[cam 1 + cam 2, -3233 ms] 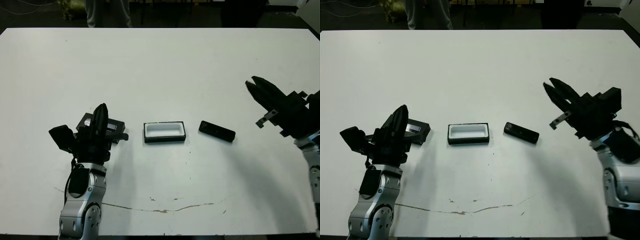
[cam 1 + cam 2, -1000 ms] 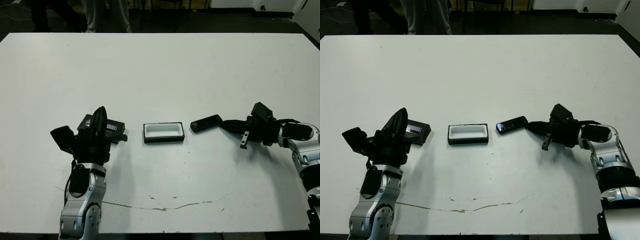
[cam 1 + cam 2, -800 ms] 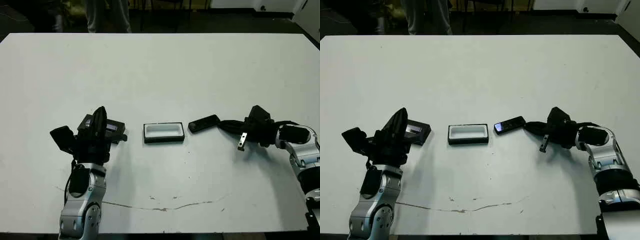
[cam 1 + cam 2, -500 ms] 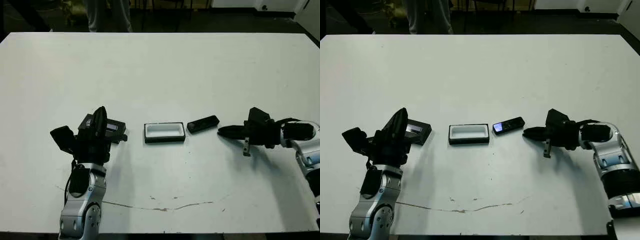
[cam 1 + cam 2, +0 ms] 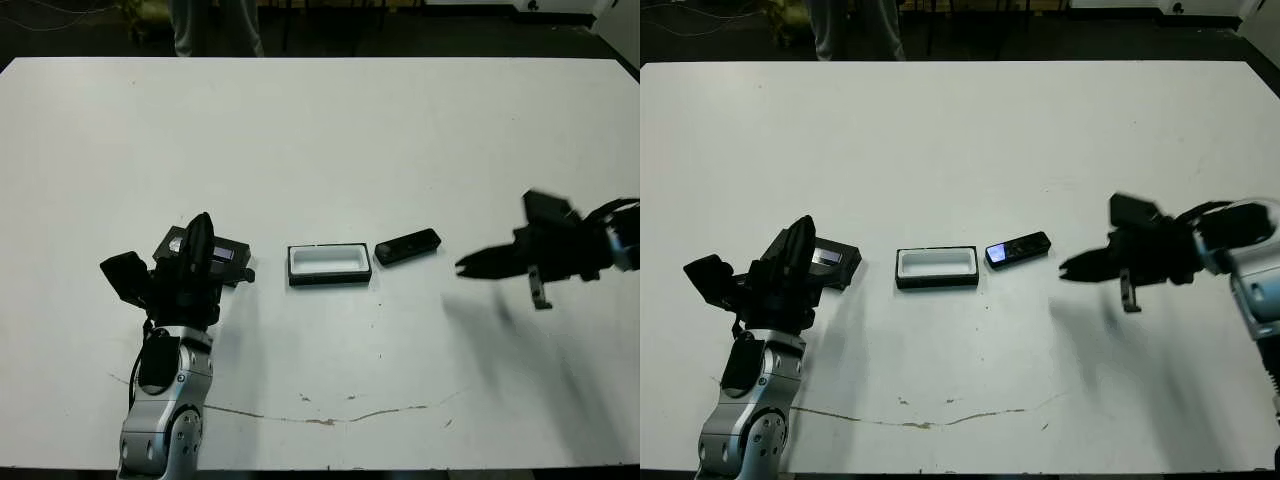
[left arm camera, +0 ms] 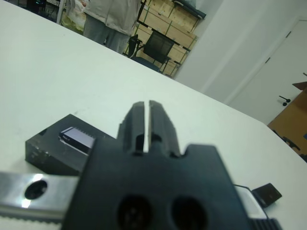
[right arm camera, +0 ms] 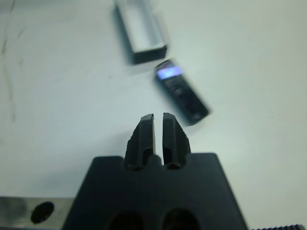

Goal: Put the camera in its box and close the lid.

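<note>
The slim black bar-shaped camera [image 5: 407, 246] lies flat on the white table [image 5: 330, 130], just beside the right end of the shallow black box with the white lining [image 5: 329, 265] but not in it. Its long axis runs nearly in line with the box, slightly slanted, and its bluish glossy patch is at the end nearest the box. The right hand [image 5: 468, 266] hangs to the right of the camera, apart from it, its two black fingers pressed almost together and holding nothing. The left hand [image 6: 144, 114] is likewise nearly shut and empty, sitting just in front of the flat black lid with the greyish glossy strip [image 6: 62, 143], which lies to the left of the box. The main risk, as I judge it, is that the camera is thin and flat on the table, so a grasp from the side may slide it against the box, push the light tray out of place, or twist the camera so it no longer lines up with the cavity. With the fingers this close together, a descent now would only press on it.
</note>
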Controlling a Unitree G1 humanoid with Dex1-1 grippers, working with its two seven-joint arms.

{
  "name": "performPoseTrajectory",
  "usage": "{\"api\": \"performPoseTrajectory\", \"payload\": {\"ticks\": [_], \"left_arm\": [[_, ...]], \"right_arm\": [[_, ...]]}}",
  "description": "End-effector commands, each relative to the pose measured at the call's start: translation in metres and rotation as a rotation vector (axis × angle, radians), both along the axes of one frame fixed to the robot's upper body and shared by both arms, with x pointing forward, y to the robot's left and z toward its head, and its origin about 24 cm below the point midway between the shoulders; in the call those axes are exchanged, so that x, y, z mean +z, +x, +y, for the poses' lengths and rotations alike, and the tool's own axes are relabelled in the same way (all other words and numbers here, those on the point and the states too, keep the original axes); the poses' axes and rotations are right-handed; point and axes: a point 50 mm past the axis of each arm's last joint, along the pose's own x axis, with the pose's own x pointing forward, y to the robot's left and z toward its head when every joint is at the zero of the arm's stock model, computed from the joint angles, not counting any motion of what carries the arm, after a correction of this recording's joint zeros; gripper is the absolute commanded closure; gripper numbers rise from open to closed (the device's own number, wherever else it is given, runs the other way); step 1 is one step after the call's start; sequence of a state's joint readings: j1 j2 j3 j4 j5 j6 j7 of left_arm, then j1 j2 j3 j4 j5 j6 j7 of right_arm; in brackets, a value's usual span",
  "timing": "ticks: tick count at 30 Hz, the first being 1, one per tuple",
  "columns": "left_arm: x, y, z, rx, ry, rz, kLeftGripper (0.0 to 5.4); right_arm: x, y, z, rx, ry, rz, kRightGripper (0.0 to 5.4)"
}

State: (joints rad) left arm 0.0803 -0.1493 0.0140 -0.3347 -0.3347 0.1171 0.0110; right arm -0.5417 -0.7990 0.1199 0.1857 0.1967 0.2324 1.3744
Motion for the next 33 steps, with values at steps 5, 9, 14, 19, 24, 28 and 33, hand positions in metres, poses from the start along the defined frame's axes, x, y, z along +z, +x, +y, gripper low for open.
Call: {"api": "performPoseTrajectory", "payload": {"ticks": [5,9,14,19,24,28,33], "left_arm": [[-0.005,-0.003,0.002,0.018,0.015,0.034,5.40],[-0.006,-0.003,0.003,0.013,0.001,0.027,5.40],[-0.006,-0.003,0.004,0.017,0.011,0.029,5.40],[-0.005,-0.003,0.003,0.018,0.005,0.030,5.40],[-0.006,-0.003,0.003,0.019,0.006,0.033,5.40],[-0.006,-0.003,0.004,0.018,0.005,0.029,5.40],[-0.006,-0.003,0.004,0.020,0.012,0.029,5.40]], "right_arm": [[0.018,0.023,0.002,-0.049,-0.004,-0.160,5.16],[0.017,0.034,0.014,-0.041,-0.088,-0.236,4.36],[0.012,0.043,0.033,0.103,-0.243,-0.308,3.22],[0.006,0.055,0.049,0.194,-0.381,-0.237,2.11],[0.008,0.059,0.068,0.291,-0.546,-0.211,1.00],[0.012,0.059,0.077,0.321,-0.608,-0.182,0.10],[0.018,0.059,0.083,0.370,-0.659,-0.144,0.02]]}}
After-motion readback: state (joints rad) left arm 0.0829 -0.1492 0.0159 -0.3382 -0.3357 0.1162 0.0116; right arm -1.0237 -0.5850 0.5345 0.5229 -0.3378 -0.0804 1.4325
